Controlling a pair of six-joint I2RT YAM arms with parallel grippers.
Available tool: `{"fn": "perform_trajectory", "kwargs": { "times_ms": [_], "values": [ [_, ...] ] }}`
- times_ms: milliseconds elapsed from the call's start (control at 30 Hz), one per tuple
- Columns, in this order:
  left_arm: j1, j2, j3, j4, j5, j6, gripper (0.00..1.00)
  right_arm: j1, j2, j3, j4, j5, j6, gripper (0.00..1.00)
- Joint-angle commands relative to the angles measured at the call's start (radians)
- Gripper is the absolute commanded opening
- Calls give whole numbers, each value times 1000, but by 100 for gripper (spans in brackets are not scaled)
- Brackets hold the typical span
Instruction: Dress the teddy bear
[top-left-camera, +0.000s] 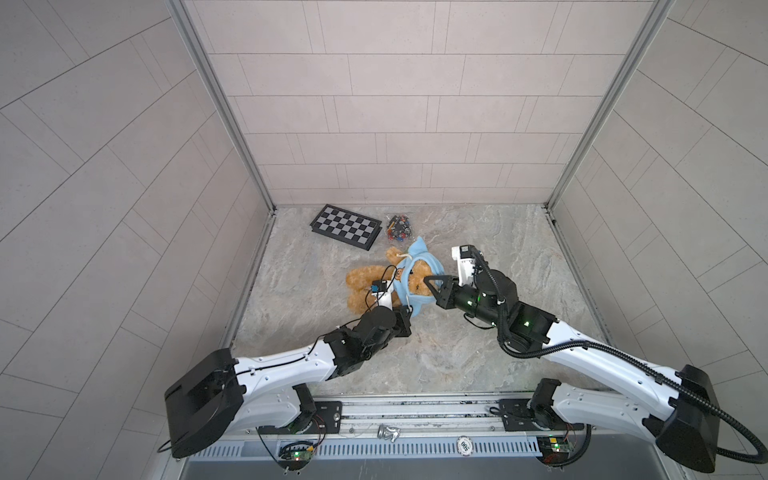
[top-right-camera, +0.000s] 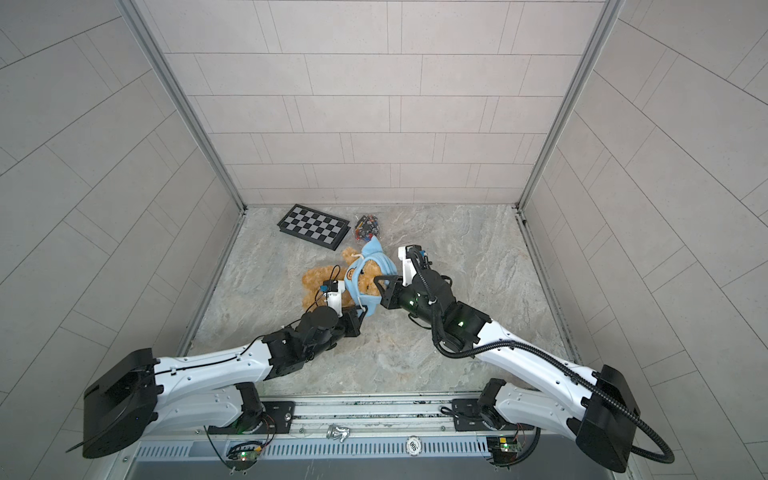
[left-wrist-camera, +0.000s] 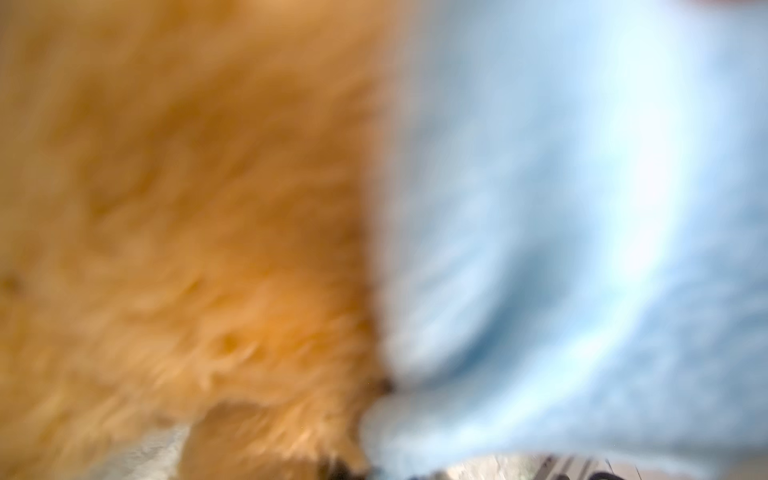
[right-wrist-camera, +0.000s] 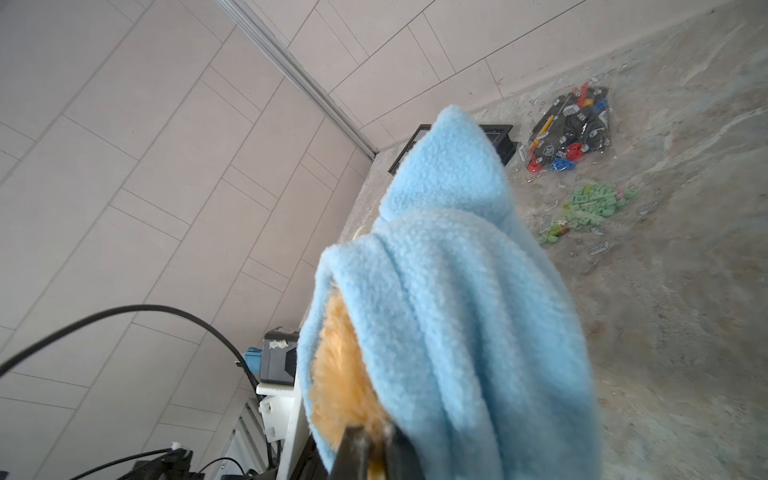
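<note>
Fur and blue fleece crowd the left wrist lens, blurred. Underfoot, the table (top-left-camera: 457, 353) is a marbled grey-beige slab, with pale tiled walls (top-left-camera: 395, 104) on three sides. Left of centre in both top views lies the teddy bear (top-left-camera: 365, 282), long axis running across, legs leftward, head rightward inside the hoodie (top-left-camera: 417, 253). At the near hem corner the left gripper (top-left-camera: 406, 312) is clamped on the hoodie. At the hood rim the right gripper (right-wrist-camera: 376, 453) pinches fleece, fur showing between its fingers.
</note>
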Motion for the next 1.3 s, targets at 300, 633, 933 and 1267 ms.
{"fn": "perform_trajectory", "kwargs": {
  "times_ms": [300, 633, 933, 1267],
  "values": [
    [145, -59, -150, -206, -156, 25, 0, -227, -112, -19, 373, -308, 276, 0],
    [198, -4, -99, -70, 31, 110, 0, -239, -115, -37, 329, -328, 237, 0],
    [-25, -123, 19, -5, 139, 66, 35, -148, -133, -78, 200, -160, 51, 0],
    [-17, -360, 25, -308, 254, 148, 63, -162, -26, 149, -232, -360, -538, 0]
  ]
}}
